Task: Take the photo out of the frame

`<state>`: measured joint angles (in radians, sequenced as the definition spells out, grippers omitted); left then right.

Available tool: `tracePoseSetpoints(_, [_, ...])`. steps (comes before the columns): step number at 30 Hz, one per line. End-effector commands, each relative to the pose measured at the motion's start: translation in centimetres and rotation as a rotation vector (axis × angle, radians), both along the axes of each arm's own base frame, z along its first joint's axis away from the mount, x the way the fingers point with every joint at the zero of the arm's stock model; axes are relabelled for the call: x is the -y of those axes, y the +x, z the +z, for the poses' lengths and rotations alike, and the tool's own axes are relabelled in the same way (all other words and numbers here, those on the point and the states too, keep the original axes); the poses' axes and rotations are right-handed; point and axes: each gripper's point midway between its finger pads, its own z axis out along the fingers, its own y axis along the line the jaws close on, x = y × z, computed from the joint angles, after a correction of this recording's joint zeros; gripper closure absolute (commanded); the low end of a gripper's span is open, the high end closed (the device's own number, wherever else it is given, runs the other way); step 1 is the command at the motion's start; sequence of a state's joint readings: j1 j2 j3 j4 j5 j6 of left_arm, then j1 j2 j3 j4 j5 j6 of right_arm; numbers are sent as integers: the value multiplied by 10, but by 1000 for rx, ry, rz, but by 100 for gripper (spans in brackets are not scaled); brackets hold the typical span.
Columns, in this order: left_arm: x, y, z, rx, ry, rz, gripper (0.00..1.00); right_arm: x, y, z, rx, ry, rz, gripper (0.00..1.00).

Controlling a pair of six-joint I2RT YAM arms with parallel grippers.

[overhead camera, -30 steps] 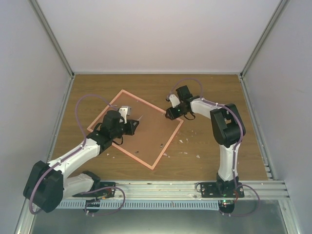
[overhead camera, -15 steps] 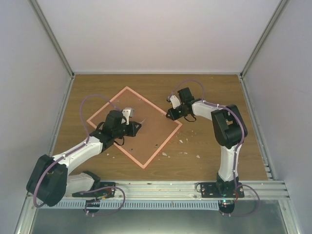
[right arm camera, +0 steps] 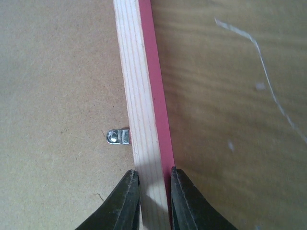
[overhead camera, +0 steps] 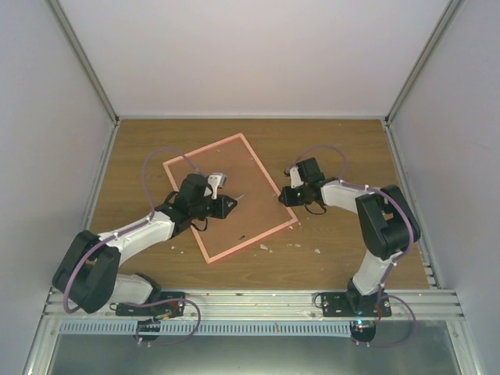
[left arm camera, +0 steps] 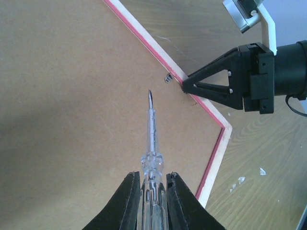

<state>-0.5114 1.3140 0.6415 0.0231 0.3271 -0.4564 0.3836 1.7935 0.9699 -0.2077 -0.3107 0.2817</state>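
So the frame (overhead camera: 205,148) is lying face down on the tabletop (overhead camera: 344,156), turned at an angle, with its brown backing board (left arm camera: 72,96) facing up. The photo isn't showing at all. I'm guessing it's sitting underneath that board, facing the tabletop.

The left tool (left arm camera: 151,191) is pinching a clear-handled screwdriver (left arm camera: 150,139) by the handle, and the tip is pointing out over the board, just short of a little metal tab (left arm camera: 168,77) by the rail. The right tool (right arm camera: 154,177) is clamping down on the frame's rail, one finger on the bare wood side and the other on the pink outer side, right beside that same tab.

Handling-wise, I'm thinking the frame is light and stiff, so it's probably going to skate around on the wood unless something is pinning it. The thin rail looks like the only sensible place to grab it, and that's where the right tool is holding. The tab looks tiny and flat, so the screwdriver tip is going to want to slip off it and gouge the board. The photo itself is likely thin and easy to crease. I'd be lifting it by an edge once the board is out, not pinching it in the middle.
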Motion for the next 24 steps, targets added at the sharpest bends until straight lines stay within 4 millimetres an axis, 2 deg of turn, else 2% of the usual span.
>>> tracePoseSetpoints(1, [27, 6, 16, 59, -58, -70, 100, 7, -22, -2, -61, 21, -120, 91])
tracePoseSetpoints(11, [71, -2, 7, 39, -73, -181, 100, -4, -55, 3, -81, 99, -134, 83])
tracePoseSetpoints(15, [82, -4, 0, 24, -67, -204, 100, -3, -60, 5, -76, 108, -139, 79])
tracePoseSetpoints(24, [104, -9, -19, -15, -45, -259, 100, -3, -65, 3, -82, 118, -133, 79])
